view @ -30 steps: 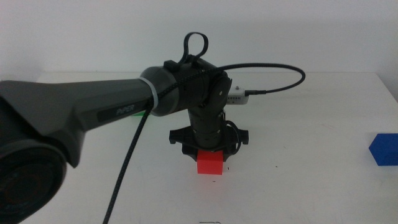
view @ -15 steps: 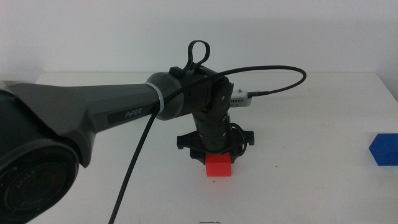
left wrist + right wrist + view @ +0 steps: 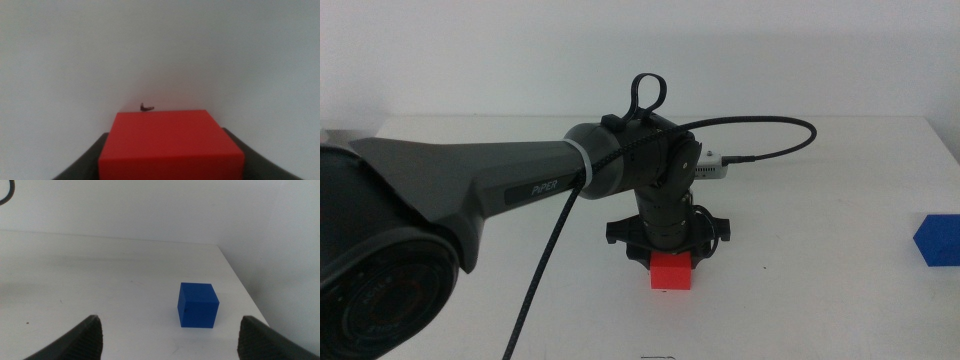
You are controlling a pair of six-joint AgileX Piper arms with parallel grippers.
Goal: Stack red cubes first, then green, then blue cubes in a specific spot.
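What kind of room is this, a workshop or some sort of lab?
Probably a robotics test lab: a bare white table against a plain wall, a robot arm whose left hand grips a red cube, and a blue cube before the open right hand.

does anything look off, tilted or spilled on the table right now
Nothing stands out. The left gripper holds the small bright-red matte cube squarely, low over the white tabletop. The small deep-blue cube sits upright near the table's right edge, in front of the open right gripper. No green cube is visible.
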